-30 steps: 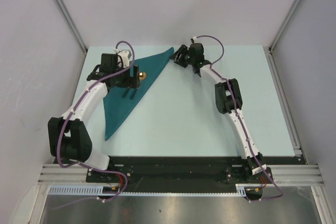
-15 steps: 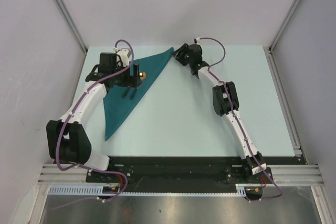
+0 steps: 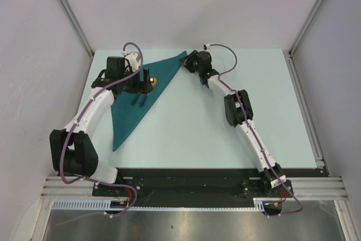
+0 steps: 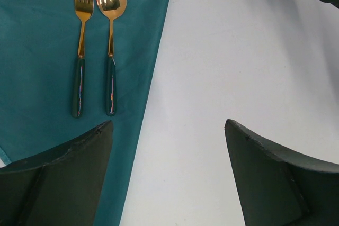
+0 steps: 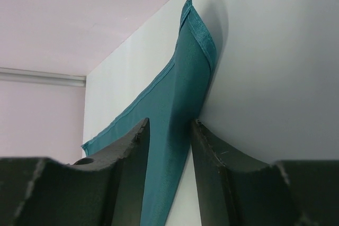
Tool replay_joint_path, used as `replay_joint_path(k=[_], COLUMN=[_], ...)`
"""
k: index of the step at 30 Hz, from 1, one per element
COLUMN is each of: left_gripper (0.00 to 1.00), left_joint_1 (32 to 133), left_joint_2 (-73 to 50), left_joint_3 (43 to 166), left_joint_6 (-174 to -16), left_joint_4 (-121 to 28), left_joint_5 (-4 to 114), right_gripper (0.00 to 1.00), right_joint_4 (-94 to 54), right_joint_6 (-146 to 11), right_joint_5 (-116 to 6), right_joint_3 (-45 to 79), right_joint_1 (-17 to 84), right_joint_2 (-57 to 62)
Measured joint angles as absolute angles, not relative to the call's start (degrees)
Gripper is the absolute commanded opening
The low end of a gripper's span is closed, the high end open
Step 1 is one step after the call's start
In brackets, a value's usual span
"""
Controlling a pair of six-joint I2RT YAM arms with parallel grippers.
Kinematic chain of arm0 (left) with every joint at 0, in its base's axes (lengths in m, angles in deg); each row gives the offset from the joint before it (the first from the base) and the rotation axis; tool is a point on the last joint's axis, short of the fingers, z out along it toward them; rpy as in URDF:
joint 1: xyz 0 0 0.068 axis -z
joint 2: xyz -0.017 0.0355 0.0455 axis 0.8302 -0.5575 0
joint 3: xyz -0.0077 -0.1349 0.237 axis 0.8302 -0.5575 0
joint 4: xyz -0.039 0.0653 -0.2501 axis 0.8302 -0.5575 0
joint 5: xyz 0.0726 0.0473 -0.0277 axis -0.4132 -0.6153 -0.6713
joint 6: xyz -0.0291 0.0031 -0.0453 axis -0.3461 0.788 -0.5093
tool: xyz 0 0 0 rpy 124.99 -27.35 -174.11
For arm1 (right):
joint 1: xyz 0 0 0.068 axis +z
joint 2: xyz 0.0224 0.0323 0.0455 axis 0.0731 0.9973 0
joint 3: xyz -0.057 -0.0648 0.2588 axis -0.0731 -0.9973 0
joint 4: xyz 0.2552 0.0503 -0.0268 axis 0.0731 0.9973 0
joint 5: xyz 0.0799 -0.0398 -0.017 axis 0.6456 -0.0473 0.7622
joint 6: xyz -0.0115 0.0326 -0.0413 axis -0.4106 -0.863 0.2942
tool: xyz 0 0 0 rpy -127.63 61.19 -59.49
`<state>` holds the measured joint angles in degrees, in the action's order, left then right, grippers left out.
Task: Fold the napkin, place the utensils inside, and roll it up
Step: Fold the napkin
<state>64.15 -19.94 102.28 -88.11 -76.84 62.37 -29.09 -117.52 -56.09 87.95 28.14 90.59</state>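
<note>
— Right gripper (image 5: 169, 126), change over the last second?
— Shifted left. My jaws straddle the napkin's (image 3: 132, 111) far corner, narrower. I cannot tell if they grip it.
— Left gripper (image 4: 167, 130)?
— Unmoved, spread wide over the fork (image 4: 80, 51) and spoon (image 4: 110, 51) on the napkin. The table (image 3: 225, 134) is bare right of the long edge.

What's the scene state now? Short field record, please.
napkin: teal, folded into a triangle, flat on the table
fork: on the napkin, gold head, dark handle
spoon: beside the fork, parallel, not touching it, heads pointing the same way
left hand: open, empty, over the napkin's edge near the utensil handles
right hand: at the napkin's far corner, a finger on each side of the cloth; firm pinch unclear
rolling: not started
</note>
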Motion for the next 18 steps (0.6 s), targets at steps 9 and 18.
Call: replay_joint_path(k=[9, 18], left_gripper=[0.90, 0.90], left_joint_1=[64.06, 63.67], left_joint_2=[-19.94, -19.94], left_joint_3=[102.28, 102.28], left_joint_6=[-88.11, -88.11], left_joint_4=[-76.84, -76.86], left_joint_5=[63.25, 63.35], right_gripper=[0.22, 0.03], right_joint_4=[-28.00, -27.26], right_joint_6=[-118.70, -118.92], right_joint_5=[-56.53, -56.79], right_joint_3=[88.06, 88.28], right_joint_1=[28.25, 28.22], right_joint_2=[90.85, 91.01])
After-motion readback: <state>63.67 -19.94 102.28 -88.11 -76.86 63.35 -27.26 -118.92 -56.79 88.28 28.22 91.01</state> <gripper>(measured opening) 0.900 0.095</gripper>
